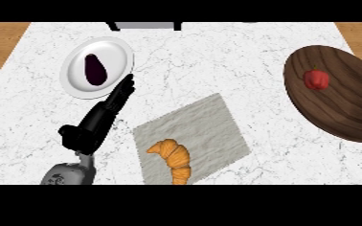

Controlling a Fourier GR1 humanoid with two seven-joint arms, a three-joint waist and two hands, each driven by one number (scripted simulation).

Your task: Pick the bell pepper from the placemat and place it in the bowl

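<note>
Croissant: near edge of grey placemat.
Left hand: left of placemat, fingers straight, pressed together, tips by white plate.
Eggplant: on that plate, far left.
Bell pepper: on wooden mat, far right.

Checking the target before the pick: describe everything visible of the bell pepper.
The bell pepper is red, smooth-skinned and lumpy, with a small dark stalk at its far end. It lies whole on the dark, wood-grained round mat at the right side of the counter, in the mat's far half. Only the mat touches it; the left hand is well away.
</note>
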